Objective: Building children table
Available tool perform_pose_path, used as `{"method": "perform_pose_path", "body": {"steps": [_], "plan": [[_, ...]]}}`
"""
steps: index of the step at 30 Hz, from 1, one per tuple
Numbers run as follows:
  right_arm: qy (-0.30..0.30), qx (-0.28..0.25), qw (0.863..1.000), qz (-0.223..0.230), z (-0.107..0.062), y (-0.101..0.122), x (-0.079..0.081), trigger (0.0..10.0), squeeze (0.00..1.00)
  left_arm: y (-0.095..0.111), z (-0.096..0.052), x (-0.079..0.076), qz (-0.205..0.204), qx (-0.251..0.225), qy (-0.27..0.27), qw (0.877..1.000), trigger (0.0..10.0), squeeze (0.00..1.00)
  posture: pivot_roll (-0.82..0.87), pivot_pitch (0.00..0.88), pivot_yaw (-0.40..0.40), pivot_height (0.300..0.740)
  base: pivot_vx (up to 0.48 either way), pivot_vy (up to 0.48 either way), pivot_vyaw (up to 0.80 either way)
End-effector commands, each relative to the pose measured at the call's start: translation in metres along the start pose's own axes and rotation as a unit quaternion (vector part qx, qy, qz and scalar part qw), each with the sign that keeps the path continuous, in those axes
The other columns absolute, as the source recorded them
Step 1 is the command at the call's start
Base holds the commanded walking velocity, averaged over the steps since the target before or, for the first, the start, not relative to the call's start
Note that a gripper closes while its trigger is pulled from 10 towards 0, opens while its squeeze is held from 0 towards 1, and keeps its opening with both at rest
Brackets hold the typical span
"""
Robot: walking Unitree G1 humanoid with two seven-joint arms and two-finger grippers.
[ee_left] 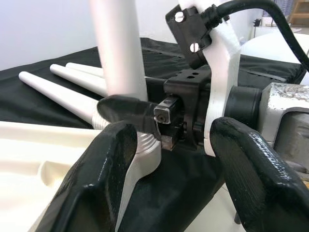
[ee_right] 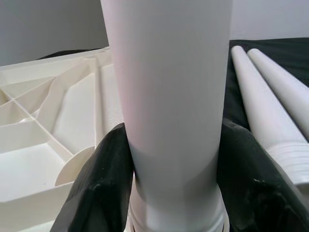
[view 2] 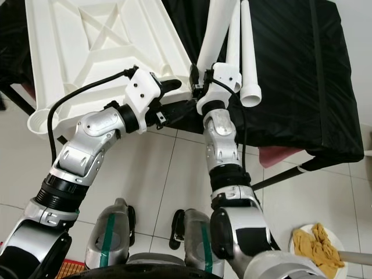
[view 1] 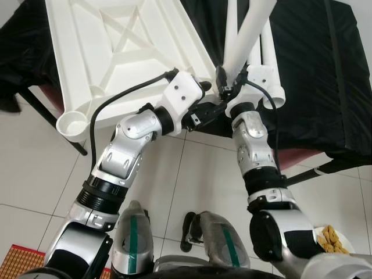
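Head view: a white tabletop (view 1: 110, 52) lies upside down on a black cloth (view 1: 325, 75) over pale floor tiles (view 1: 192, 180). Left wrist view: the left gripper (ee_left: 169, 159) is open near the corner. Right wrist view: the right gripper (ee_right: 174, 183) squeezes a white leg (ee_right: 169, 96) standing upright at that corner.

Desk (view 2: 325, 87) covered in black cloth. White tabletop (view 2: 87, 52) lies upside down on it, ribbed underside up, overhanging the near edge. Three loose white legs (view 2: 247, 64) lie side by side on the cloth just beside it. Tile floor (view 1: 192, 174) below, plate of yellow stuff (view 2: 317, 244) on it.
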State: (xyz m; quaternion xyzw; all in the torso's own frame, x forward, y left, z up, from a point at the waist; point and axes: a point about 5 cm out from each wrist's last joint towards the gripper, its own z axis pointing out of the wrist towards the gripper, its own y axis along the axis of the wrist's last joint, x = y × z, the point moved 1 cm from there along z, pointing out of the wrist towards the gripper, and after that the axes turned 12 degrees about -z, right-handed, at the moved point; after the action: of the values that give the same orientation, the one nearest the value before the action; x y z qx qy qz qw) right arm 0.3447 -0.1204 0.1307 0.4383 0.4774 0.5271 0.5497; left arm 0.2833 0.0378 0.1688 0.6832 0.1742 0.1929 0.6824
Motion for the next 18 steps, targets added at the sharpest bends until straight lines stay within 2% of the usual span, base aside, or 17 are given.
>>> {"method": "perform_pose_path", "body": {"steps": [1, 9, 10, 18], "plan": [[-0.027, 0.015, 1.000, 0.003, -0.0035, -0.0062, -0.0119, 10.0, 0.00, 0.0004, 0.0003, -0.0011, 0.000, -0.002, 0.007, 1.000, 10.0, 0.00, 0.05, 0.000, -0.079, 0.740, 0.000, 0.000, 0.00], [-0.026, 0.020, 0.999, 0.002, -0.0041, -0.0051, -0.0096, 10.0, 0.00, 0.0002, -0.0007, -0.0004, 0.001, -0.001, 0.007, 1.000, 10.0, 0.00, 0.05, 0.000, -0.078, 0.740, 0.000, 0.000, 0.00], [-0.023, 0.018, 1.000, 0.002, -0.0048, -0.0038, -0.0078, 10.0, 1.00, 0.0002, -0.0009, -0.0002, 0.001, -0.001, 0.008, 1.000, 10.0, 0.00, 0.05, 0.000, -0.078, 0.740, 0.000, 0.000, 0.00], [-0.013, 0.008, 1.000, 0.003, -0.0071, 0.0000, -0.0065, 10.0, 1.00, 0.0003, -0.0014, 0.0002, 0.001, 0.000, 0.009, 1.000, 10.0, 0.00, 0.06, 0.003, -0.079, 0.740, 0.000, 0.000, 0.00]]}}
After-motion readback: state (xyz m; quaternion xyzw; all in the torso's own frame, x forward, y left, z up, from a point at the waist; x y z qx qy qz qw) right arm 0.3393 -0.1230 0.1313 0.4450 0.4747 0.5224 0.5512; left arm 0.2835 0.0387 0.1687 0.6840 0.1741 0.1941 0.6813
